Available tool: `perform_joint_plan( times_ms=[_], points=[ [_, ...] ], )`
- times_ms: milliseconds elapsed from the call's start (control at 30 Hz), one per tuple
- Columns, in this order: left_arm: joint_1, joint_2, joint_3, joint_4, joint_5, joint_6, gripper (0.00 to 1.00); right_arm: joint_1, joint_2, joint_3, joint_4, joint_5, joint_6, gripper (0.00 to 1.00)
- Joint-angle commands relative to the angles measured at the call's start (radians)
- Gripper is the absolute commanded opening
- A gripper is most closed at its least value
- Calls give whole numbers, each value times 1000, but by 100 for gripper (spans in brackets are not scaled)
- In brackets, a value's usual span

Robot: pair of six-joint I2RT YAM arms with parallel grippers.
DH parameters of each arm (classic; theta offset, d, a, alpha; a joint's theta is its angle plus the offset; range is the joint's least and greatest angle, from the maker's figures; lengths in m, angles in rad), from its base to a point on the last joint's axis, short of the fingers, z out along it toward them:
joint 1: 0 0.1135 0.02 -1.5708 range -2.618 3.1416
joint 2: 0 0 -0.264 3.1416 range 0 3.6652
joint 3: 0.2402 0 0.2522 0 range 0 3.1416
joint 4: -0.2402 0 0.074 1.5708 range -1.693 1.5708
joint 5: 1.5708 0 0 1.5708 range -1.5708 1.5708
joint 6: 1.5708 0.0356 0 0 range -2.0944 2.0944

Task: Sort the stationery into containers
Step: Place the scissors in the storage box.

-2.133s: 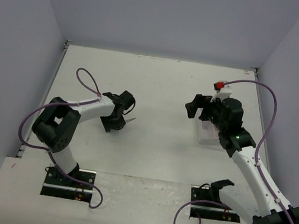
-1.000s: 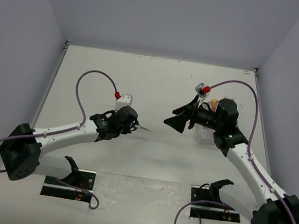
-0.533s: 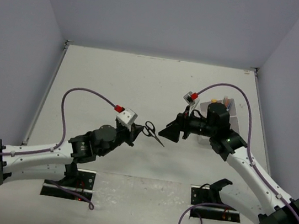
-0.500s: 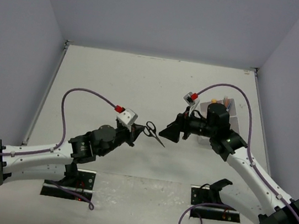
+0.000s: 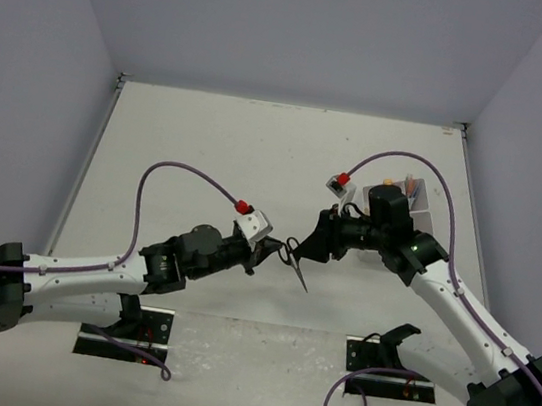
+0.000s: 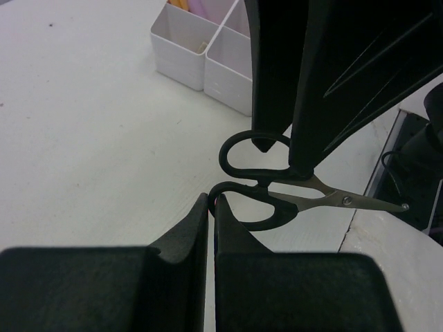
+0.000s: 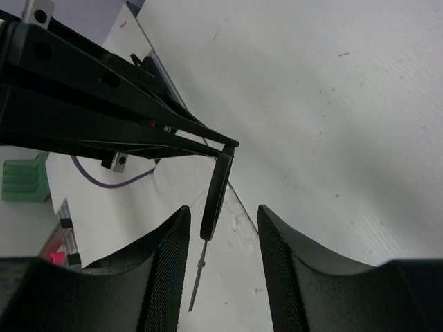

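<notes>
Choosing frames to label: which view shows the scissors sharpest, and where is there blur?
Left wrist: scissors crisp, left gripper near the lens soft and dark. Right wrist: scissors edge-on, right gripper blurred up close. Top external: evenly lit, scissors tiny.

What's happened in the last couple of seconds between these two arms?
The left end effector, clamped on the black-handled metal scissors, carried them to the middle. The right end effector swung over from the white divided plastic tray and is narrowing around a handle loop. The tray stayed put.

Closed black-handled scissors aloft, near white tray
</notes>
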Motion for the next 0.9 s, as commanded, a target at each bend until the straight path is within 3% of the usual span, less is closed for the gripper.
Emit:
perform_joint_plan(
  times_ms=[0, 267, 367, 467, 533, 567, 600, 667, 767, 867],
  points=[
    [-5, -22, 33, 57, 35, 61, 0, 19, 8, 17, -47, -24, -18, 46],
    [-28, 14, 85, 8, 71, 87, 0, 62, 75, 30, 1, -48, 11, 42],
    [-34, -1, 86, 2, 54, 97, 0, 71, 114, 45, 0, -67, 3, 22],
    [-37, -19, 91, -2, 50, 116, 0, 75, 133, 37, 44, -108, 11, 13],
    [-37, -24, 105, -18, 39, 123, 0, 75, 135, 33, 67, -122, 17, 0],
    [-37, -25, 111, -26, 32, 125, 0, 75, 135, 33, 75, -116, 17, 0],
    [-37, -30, 116, -36, 18, 120, 5, 75, 130, 27, 94, -105, 22, 0],
    [-37, -40, 116, -37, -70, 100, 30, 75, 103, 14, 120, -65, 35, 0],
    [-37, -62, 141, -109, -354, -6, 96, 65, 62, -11, 119, 61, 43, 0],
    [-36, -74, 240, -335, -565, -134, 100, 10, 5, -42, 108, 214, 48, 0]
  ],
)
